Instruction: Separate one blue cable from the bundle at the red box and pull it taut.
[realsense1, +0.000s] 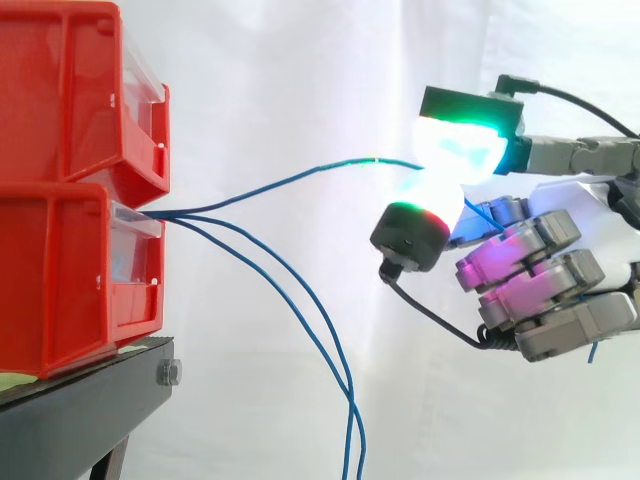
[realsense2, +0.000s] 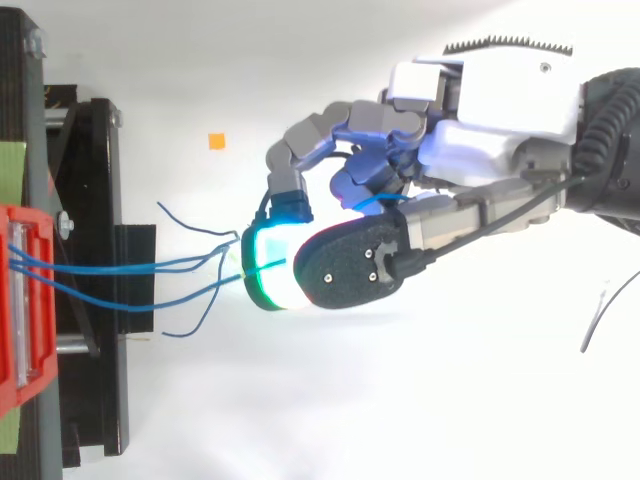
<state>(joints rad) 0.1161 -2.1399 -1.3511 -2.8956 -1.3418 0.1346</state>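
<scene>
Several thin blue cables come out of the lower red bin (realsense1: 70, 290) at the left. One blue cable (realsense1: 300, 178) rises in a shallow arc to my hand (realsense1: 560, 265), which is shut on it, pinching it between two glowing fingertips (realsense1: 455, 150). The other fingers are curled below. Two more cables (realsense1: 349, 440) sag from the bin and hang down past the bottom edge. From above, the cables (realsense2: 120, 268) run from the red bin (realsense2: 20, 300) rightward to the glowing pads (realsense2: 275, 265) of the hand (realsense2: 480, 110).
A second red bin (realsense1: 70, 90) sits stacked on the lower one, both on the black stand (realsense1: 80, 410). Seen from above, the stand (realsense2: 90, 200) juts out beside the bin, and a small orange mark (realsense2: 216, 141) lies on the white surface.
</scene>
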